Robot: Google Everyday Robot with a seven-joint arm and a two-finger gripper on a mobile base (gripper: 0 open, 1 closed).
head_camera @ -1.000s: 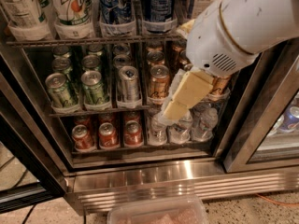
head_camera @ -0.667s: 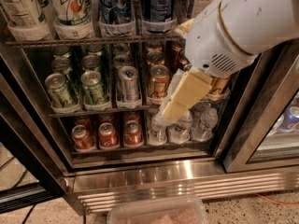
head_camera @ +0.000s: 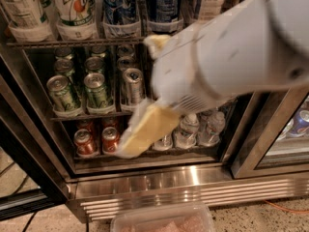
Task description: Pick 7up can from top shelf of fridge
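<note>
A bulky, rounded white arm (head_camera: 227,52) with a ribbed vent strip (head_camera: 200,102) near its wrist; at its lower-left end sits the pale yellow pincer (head_camera: 135,140), blurred.

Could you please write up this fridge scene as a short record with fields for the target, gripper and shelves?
target: 7up can, upright on the top shelf, left of the blue cans
arm: gripper in front of the bottom rack, well below the 7up can, not touching it
middle rack: green cans
bottom rack: red cans, water bottles
housing: fridge, ribbed steel base panel
</note>
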